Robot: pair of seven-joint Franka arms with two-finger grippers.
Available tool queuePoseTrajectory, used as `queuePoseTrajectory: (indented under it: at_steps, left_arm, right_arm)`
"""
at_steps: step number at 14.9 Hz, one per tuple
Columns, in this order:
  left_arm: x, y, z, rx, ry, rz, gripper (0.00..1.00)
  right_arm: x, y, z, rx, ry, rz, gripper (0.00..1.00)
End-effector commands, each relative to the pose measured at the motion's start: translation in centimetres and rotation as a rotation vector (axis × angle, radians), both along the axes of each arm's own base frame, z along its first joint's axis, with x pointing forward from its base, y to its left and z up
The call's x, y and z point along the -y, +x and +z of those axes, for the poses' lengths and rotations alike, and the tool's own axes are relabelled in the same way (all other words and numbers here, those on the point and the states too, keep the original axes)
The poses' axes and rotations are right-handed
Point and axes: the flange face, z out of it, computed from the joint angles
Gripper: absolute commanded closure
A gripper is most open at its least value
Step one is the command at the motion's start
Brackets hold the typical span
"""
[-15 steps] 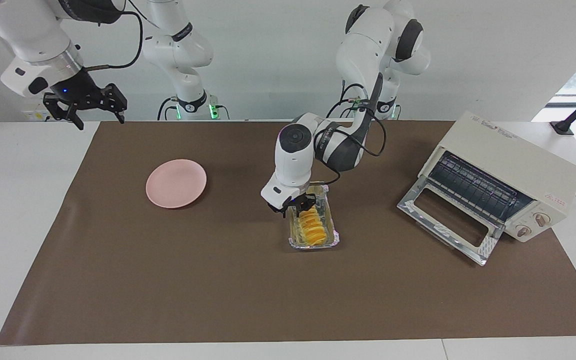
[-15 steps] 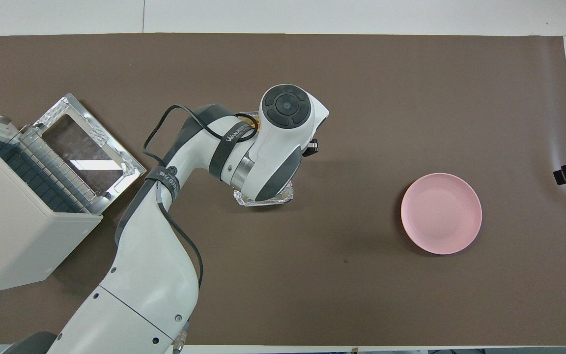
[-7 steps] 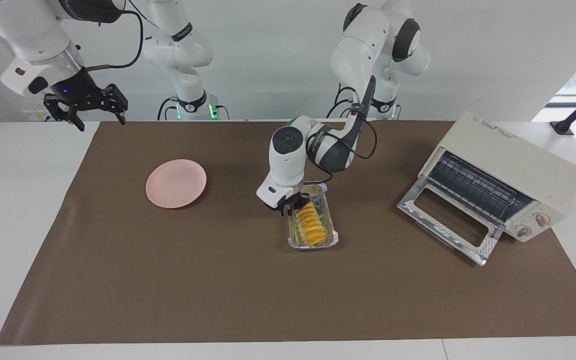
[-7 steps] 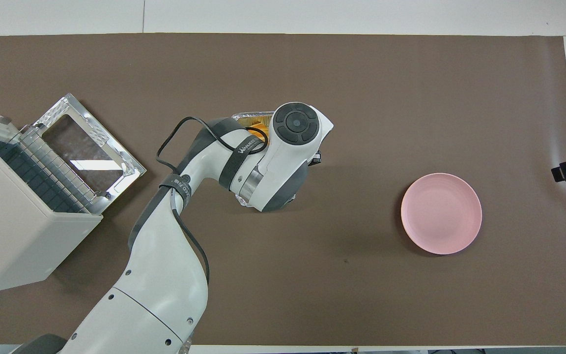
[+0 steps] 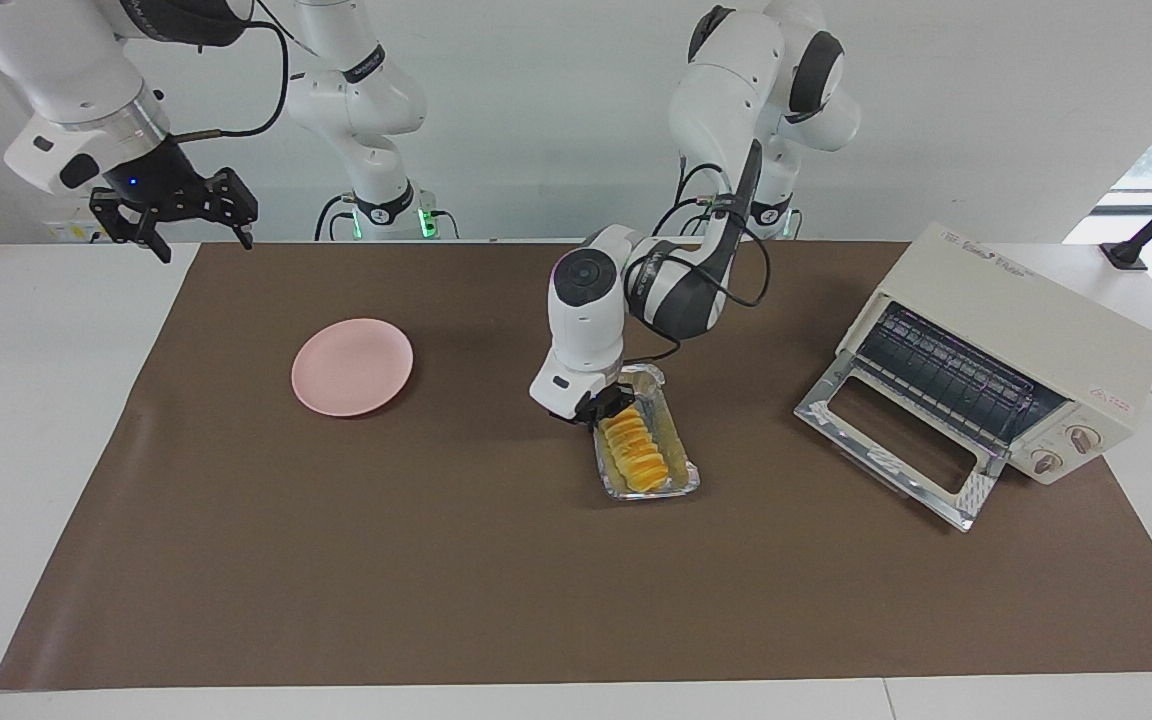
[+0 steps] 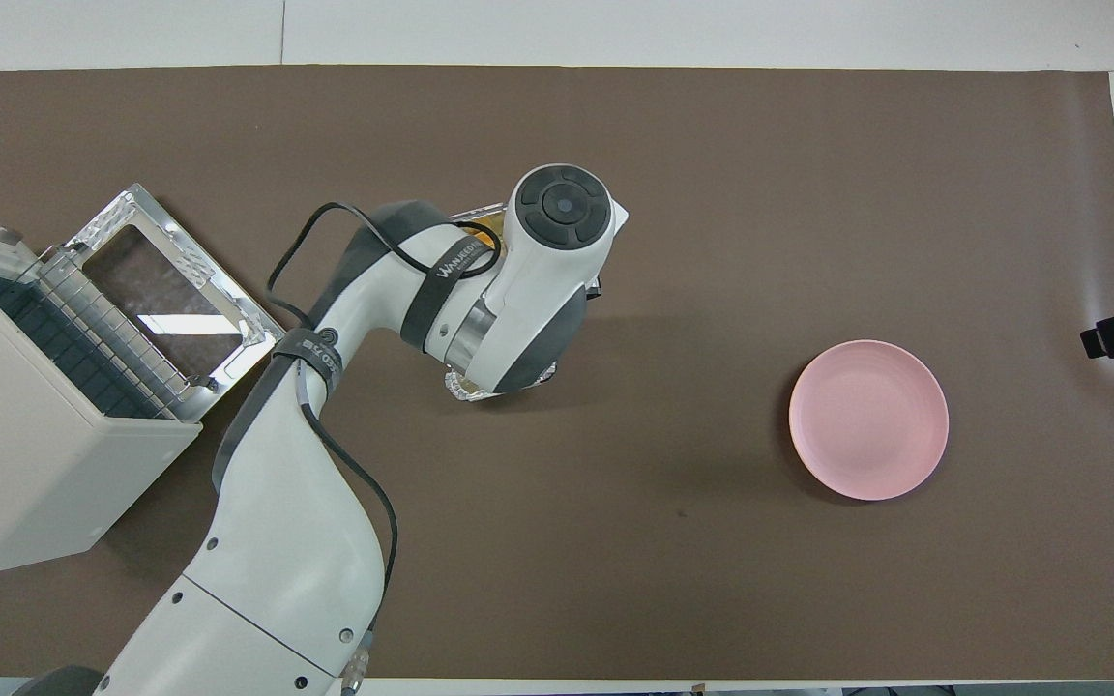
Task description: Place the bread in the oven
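Observation:
The yellow-orange ridged bread (image 5: 636,455) lies in a silver foil tray (image 5: 684,472) in the middle of the mat. My left gripper (image 5: 610,405) is down at the tray's long side, shut on the tray's rim beside the bread's end. In the overhead view the left arm's wrist covers the gripper and most of the tray (image 6: 461,388). The cream-white oven (image 5: 1026,330) stands at the left arm's end of the table with its glass door (image 5: 886,435) folded down open and the wire rack showing. My right gripper (image 5: 198,238) waits open, raised over the mat's edge at the right arm's end.
A round pink plate (image 5: 352,366) lies on the brown mat toward the right arm's end, also seen as the plate (image 6: 868,420) from overhead. The oven (image 6: 25,464) sits turned at an angle, its door facing the tray.
The left gripper has closed at the tray's long side. The tray with the bread has swung and shifted a little toward the oven along with the gripper. The right arm has not moved.

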Motion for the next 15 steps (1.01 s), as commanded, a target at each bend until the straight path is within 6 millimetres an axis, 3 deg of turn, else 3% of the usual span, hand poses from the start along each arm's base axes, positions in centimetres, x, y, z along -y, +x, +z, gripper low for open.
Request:
queuePoseTrajectory:
  at_steps: [1,3,6,10,15]
  left_arm:
    - [-4.6,2.7,6.9,0.013,0.036,0.104,1.0]
    - [-9.7,5.3,8.2,0.022,0.058,0.193,1.0]
    - [-19.1,9.4,8.9,0.05,0.097,0.354,1.0]
    - [-30.9,11.1,8.9,-0.027,0.189,0.514,1.0]
    - [-37.1,9.0,6.7,-0.139,0.242,0.556,1.0]
  right_arm:
    - [-0.2,-0.6,-0.1,0.004,0.017,0.015,0.0]
    - [-0.2,-0.6,-0.1,0.004,0.017,0.015,0.0]
    - [-0.2,-0.6,-0.1,0.004,0.017,0.015,0.0]
    - [-0.2,-0.6,-0.1,0.004,0.017,0.015,0.0]
    - [-0.2,-0.6,-0.1,0.004,0.017,0.015,0.0]
